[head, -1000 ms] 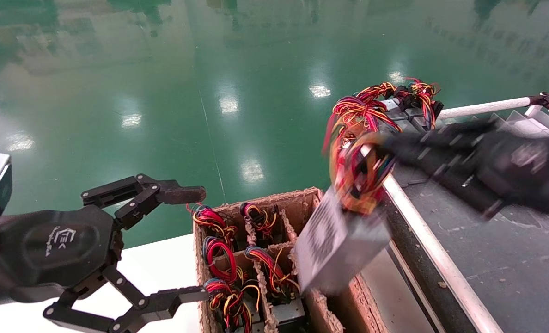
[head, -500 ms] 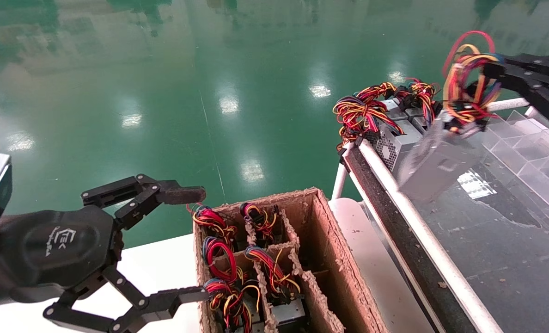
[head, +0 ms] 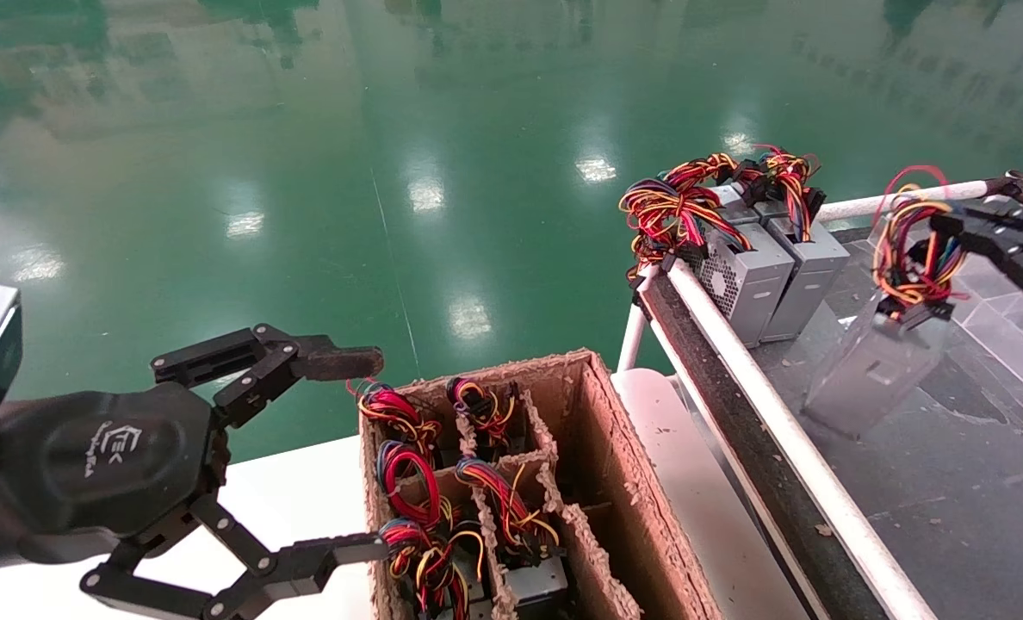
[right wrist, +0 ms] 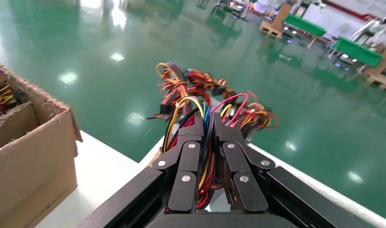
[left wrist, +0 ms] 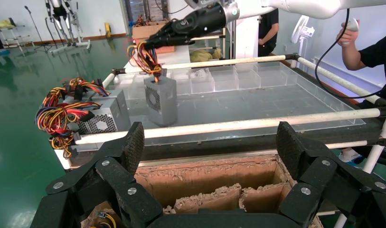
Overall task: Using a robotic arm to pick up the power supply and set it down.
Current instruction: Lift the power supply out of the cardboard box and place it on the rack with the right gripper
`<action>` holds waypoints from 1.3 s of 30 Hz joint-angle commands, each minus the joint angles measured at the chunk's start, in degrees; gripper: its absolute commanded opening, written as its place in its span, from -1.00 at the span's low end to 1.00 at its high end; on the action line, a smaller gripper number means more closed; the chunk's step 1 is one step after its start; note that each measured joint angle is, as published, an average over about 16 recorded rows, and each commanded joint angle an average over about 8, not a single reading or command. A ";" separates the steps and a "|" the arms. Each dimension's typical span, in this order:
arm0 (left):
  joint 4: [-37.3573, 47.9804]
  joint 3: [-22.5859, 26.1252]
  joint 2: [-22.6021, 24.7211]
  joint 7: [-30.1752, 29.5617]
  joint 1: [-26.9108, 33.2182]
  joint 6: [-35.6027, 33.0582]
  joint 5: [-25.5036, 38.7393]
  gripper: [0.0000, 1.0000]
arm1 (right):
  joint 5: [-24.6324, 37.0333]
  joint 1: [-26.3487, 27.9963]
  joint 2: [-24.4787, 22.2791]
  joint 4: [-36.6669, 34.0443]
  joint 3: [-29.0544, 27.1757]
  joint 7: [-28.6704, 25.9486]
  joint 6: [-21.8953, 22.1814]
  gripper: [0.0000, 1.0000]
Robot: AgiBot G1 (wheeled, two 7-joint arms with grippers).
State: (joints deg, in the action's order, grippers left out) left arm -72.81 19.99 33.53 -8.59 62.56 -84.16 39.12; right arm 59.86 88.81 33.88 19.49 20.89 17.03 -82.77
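The power supply is a small grey box hanging tilted by its coloured wire bundle over the dark rack surface at the right. My right gripper is shut on those wires, and the right wrist view shows them pinched between the fingers. In the left wrist view the power supply stands with its bottom edge at the surface; whether it touches cannot be told. My left gripper is parked open at the lower left, beside the cardboard box, with nothing between its fingers.
A brown divided cardboard box holds several wired units. Two more grey units sit at the rack's far left corner. A white pipe rail edges the rack. A person stands beyond the rack.
My right gripper carried the power supply from above the cardboard box over the rail to the right, then lowered it toward the dark surface. The left arm has stayed still.
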 commanded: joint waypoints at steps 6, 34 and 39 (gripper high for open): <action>0.00 0.01 0.00 0.00 0.00 0.00 0.00 1.00 | 2.02 1.87 3.40 -4.93 1.39 2.38 0.05 -1.00; 0.00 0.03 -0.01 0.02 0.01 0.01 -0.02 1.00 | 5.20 8.21 14.75 -16.60 3.40 6.76 7.00 0.07; 0.00 0.04 -0.01 0.02 0.01 0.01 -0.02 1.00 | 5.24 8.31 14.77 -17.56 3.43 7.13 6.78 1.00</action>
State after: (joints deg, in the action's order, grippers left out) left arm -72.81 20.03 33.52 -8.57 62.57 -84.14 39.10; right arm 65.07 97.14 48.58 2.04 24.29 24.10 -76.08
